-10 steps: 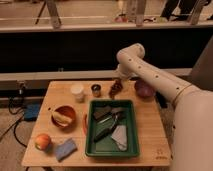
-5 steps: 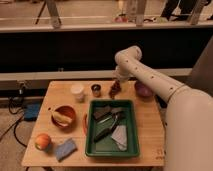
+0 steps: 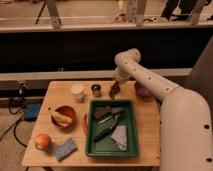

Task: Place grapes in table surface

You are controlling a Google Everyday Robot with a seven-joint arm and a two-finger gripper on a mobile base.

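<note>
**Desk:** Tan wood, a green tray, one white arm. Where are the grapes?

**Photographer:** The grapes (image 3: pixel 114 91) sit at the far edge of the table surface (image 3: pixel 149 120), between a small dark cup (image 3: pixel 96 90) on their left and a purple bowl (image 3: pixel 142 90) on their right. The green tray (image 3: pixel 89 131) of odds and ends lies nearer the camera.

**Desk:** And the gripper?

**Photographer:** The gripper (image 3: pixel 116 82) hangs directly over the bunch, pointing down, with its jaws spread wide. From this angle the bunch appears to rest on the wood rather than in a grip, though the fingertips blur into the dark fruit and I can't rule out contact.

**Desk:** How would that bunch handle?

**Photographer:** It looks light and lumpy, and it would likely give under pressure. The berries have smooth skins, so a pinch on a single one could slip or split it. The bunch tapers, so I'd take hold across the broad upper part near the stem and squeeze only enough to carry it.

**Desk:** Any hazards?

**Photographer:** The cup stands close on the left, so a wide opening on that side could nudge it.
</note>
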